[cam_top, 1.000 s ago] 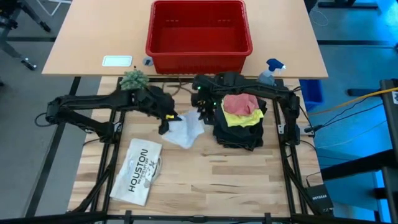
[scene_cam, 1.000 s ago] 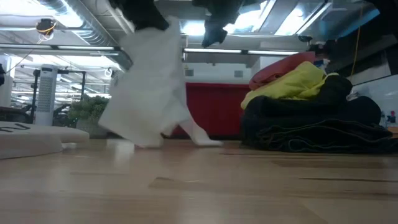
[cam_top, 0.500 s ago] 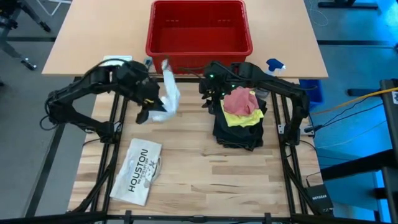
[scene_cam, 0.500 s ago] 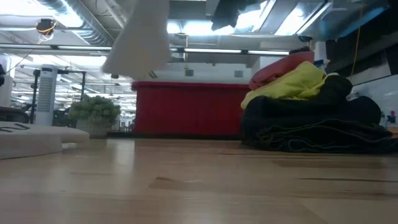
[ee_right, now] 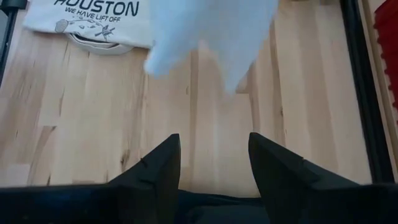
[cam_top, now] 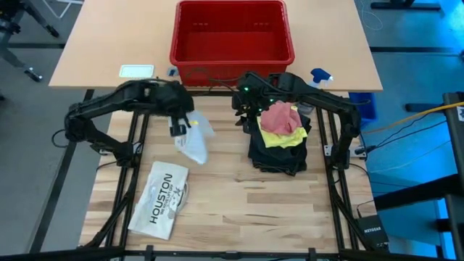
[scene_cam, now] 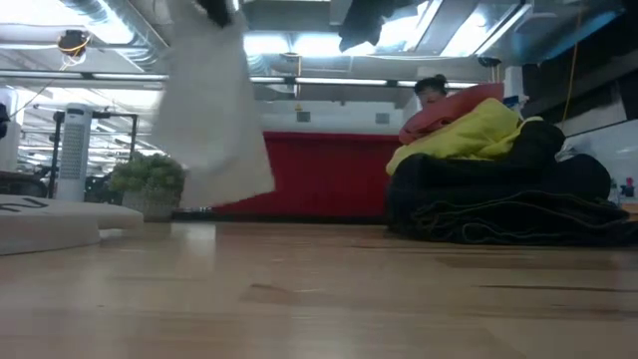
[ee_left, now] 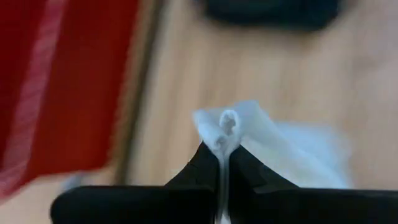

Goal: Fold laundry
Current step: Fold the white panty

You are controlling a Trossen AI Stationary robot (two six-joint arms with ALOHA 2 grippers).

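A white cloth [cam_top: 194,142] hangs in the air from my left gripper [cam_top: 177,128], which is shut on its upper end, left of the table's middle. In the low view the white cloth [scene_cam: 209,110] hangs clear of the tabletop. At the right lies a pile: black trousers [cam_top: 278,154] at the bottom, a yellow T-shirt [cam_top: 288,135] on them, a pink cloth [cam_top: 279,118] on top. My right gripper [cam_top: 243,116] hovers open at the pile's left edge with nothing between its fingers [ee_right: 161,165]. My left gripper pinches a bunched fold [ee_left: 227,123] at the white cloth's upper end between its two fingers; several layers show there. The fingers come from above, slanting down. The cloth hangs slack below them, lifted clear of the table.
A red basket [cam_top: 232,51] stands beyond the table's far edge. The flat white HOUSTON item [cam_top: 161,197] lies at the near left. A potted plant [scene_cam: 148,181] and a blue spray bottle [cam_top: 317,78] stand at the far edge. Bare wood lies in the middle and at the near right.
My left gripper has lifted the white cloth, whose lower end lay on the table, swung it toward the far edge and come back a little; the cloth now hangs clear. My right gripper has risen and drawn away from the cloth toward the far edge.
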